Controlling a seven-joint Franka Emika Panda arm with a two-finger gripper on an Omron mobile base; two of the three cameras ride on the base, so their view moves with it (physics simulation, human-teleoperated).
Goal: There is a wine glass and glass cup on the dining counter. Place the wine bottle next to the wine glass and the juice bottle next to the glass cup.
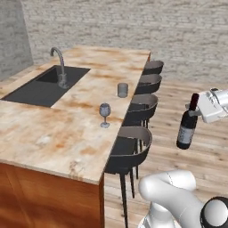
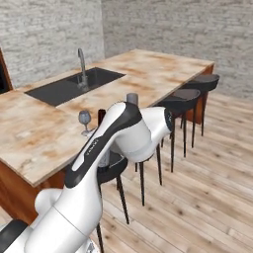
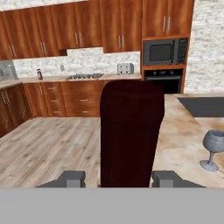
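Note:
My gripper is shut on the neck of the dark wine bottle. The bottle hangs upright over the wooden floor, to the right of the bar stools. In the hand view its dark red neck fills the gap between my fingertips. The wine glass stands near the dining counter's stool-side edge, also seen from the hand and from the right base. The glass cup stands farther back along that edge. A small dark bottle on the far kitchen counter is too small to tell as the juice bottle.
Several dark bar stools line the counter's edge between the bottle and the glasses. A sink with a faucet sits at the counter's far left. My own arm hides most of the bottle in the right base view.

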